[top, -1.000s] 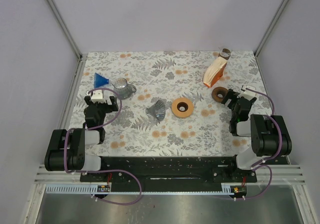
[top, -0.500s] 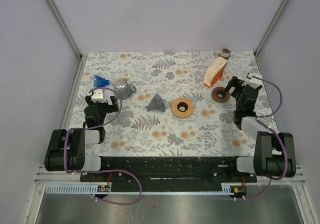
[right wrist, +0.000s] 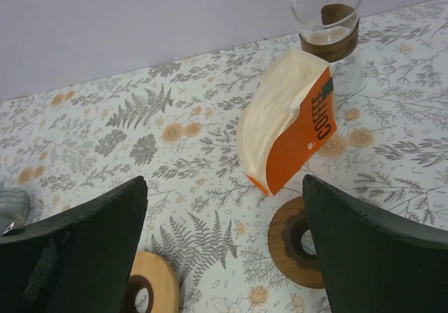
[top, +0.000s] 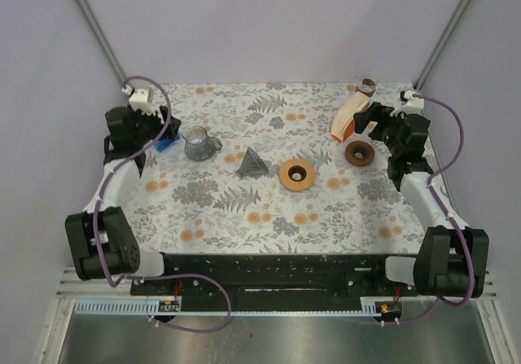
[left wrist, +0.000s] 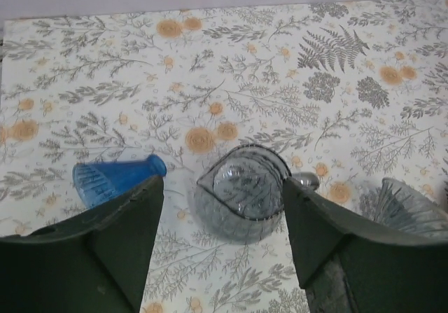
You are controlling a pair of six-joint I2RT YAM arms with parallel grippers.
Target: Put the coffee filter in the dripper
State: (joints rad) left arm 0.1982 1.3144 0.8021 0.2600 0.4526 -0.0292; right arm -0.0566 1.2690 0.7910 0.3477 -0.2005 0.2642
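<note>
An orange pack of white coffee filters (top: 348,120) leans at the back right; it also shows in the right wrist view (right wrist: 290,120). A grey ribbed glass dripper (top: 253,163) sits as a cone at mid table, and its edge shows in the left wrist view (left wrist: 409,204). My right gripper (top: 372,125) is open and empty, just right of the pack; in its wrist view (right wrist: 224,201) the pack lies ahead between the jaws. My left gripper (top: 156,134) is open and empty at the far left, over a blue cone (left wrist: 115,176) and a glass pitcher (left wrist: 241,190).
A glass carafe with a wooden collar (right wrist: 329,26) stands behind the filter pack. A dark wooden ring (top: 359,153) lies below the right gripper and a light wooden ring (top: 297,174) lies right of the dripper. The glass pitcher (top: 199,143) stands left of the dripper.
Both arms have stretched out from near the front towards the back corners. The grey dripper has turned from lying on its side to a cone and shifted slightly back.
</note>
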